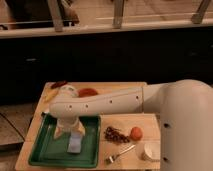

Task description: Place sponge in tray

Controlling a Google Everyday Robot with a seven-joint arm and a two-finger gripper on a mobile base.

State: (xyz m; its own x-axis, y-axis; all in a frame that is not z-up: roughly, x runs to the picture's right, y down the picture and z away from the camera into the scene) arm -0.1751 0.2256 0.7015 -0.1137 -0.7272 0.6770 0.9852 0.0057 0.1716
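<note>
The pale blue sponge (74, 145) lies flat inside the dark green tray (40, 152), near its middle, at the front left of the wooden table. My gripper (70, 132) hangs straight down over the tray, well above the sponge. Its two cream fingers (61, 131) stand apart and do not clamp it. My white arm reaches in from the right and hides the tray's far rim.
On the table right of the tray lie a dark cluster of grapes (115, 134), an orange fruit (136, 132), a fork (120, 154) and a white cup (150, 150). A red item (87, 92) and other food (60, 86) sit at the back.
</note>
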